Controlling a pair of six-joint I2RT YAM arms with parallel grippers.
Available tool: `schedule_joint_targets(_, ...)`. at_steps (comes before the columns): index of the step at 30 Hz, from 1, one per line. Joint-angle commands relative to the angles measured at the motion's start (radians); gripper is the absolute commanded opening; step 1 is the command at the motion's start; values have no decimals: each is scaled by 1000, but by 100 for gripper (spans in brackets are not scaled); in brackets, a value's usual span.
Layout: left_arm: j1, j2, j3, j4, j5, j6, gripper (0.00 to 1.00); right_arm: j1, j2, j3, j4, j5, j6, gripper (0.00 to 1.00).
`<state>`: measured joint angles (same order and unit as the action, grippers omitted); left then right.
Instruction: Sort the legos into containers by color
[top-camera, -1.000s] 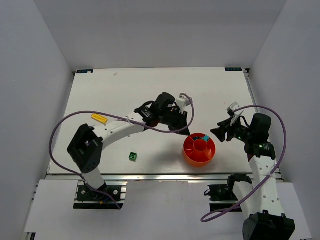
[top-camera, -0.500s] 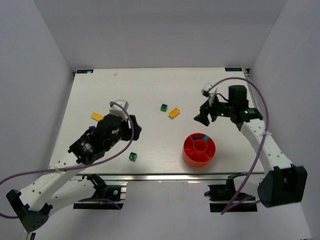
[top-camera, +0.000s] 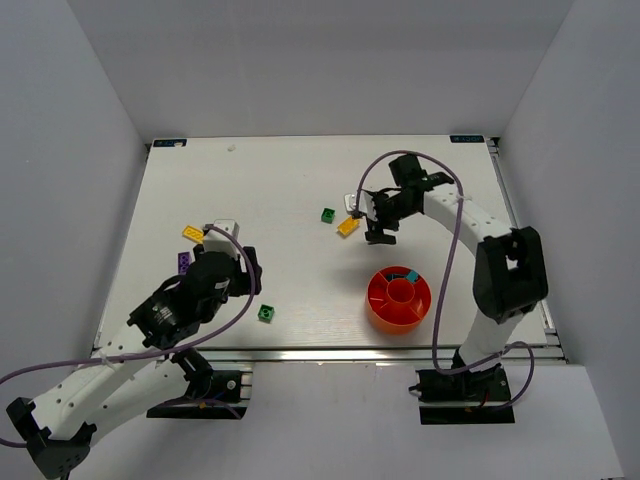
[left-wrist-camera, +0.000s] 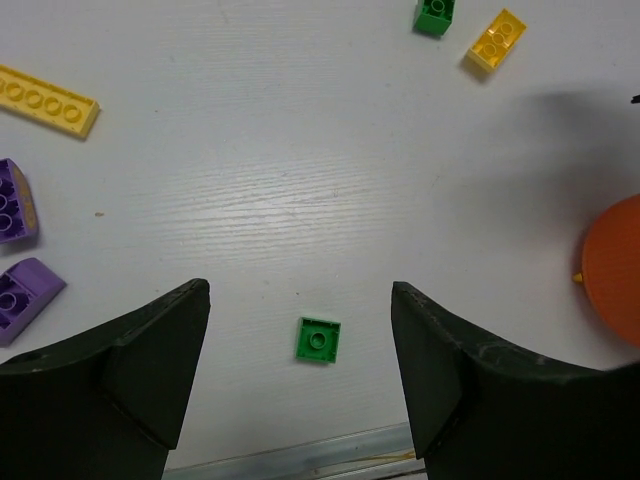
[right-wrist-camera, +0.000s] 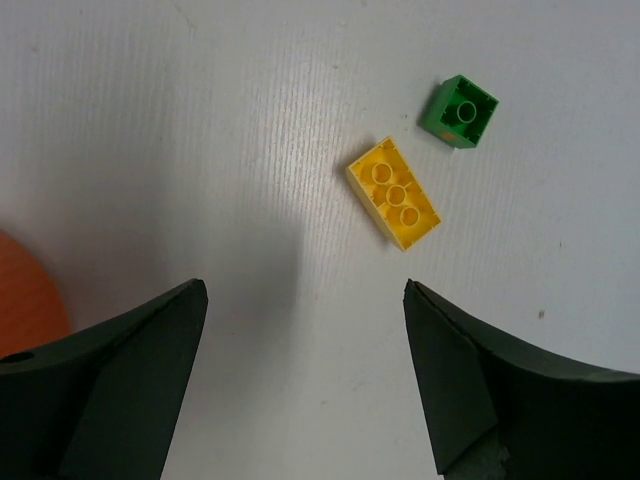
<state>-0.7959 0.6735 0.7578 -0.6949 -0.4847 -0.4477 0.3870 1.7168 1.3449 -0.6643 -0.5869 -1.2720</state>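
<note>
Both grippers stand open and hold nothing. My left gripper (left-wrist-camera: 300, 305) (top-camera: 248, 272) hovers over the front left of the table, a flat green lego (left-wrist-camera: 319, 339) (top-camera: 266, 313) lying on the table between its fingers. My right gripper (right-wrist-camera: 305, 335) (top-camera: 372, 222) hangs just short of a yellow lego (right-wrist-camera: 394, 192) (top-camera: 348, 225), with a green brick (right-wrist-camera: 459, 111) (top-camera: 327, 215) beyond it. A long yellow plate (left-wrist-camera: 48, 100) (top-camera: 192, 234) and two purple bricks (left-wrist-camera: 15, 214) (left-wrist-camera: 25, 293) lie at the left. The round orange-red tray of containers (top-camera: 385, 310) holds a cyan brick (top-camera: 410, 274).
The table's metal front edge (left-wrist-camera: 300, 462) runs close below the flat green lego. The tray's rim shows at the right of the left wrist view (left-wrist-camera: 615, 270) and at the left of the right wrist view (right-wrist-camera: 25, 290). White walls enclose the table.
My left arm has drawn back from beside the tray to the front left and its jaws have opened. My right arm has swung from the right edge to the yellow brick.
</note>
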Motion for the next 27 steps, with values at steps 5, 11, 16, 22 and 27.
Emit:
schedule_joint_targets(5, -5, -48, -25, 21, -54, 6, 84, 15, 240, 325, -188, 18, -303, 78)
schedule_joint_targets(11, -5, -60, -25, 17, -74, -3, 85, 41, 358, 434, -225, 64, -340, 78)
schedule_joint_targets(16, -5, -68, -26, 15, -83, -9, 86, 50, 397, 441, -230, 65, -359, 79)
schedule_joint_targets(22, -5, -60, -26, 14, -81, -8, 87, 58, 417, 428, -239, 87, -389, 82)
schedule_joint_targets(27, -5, -61, -26, 15, -78, -6, 87, 75, 441, 436, -206, 102, -374, 82)
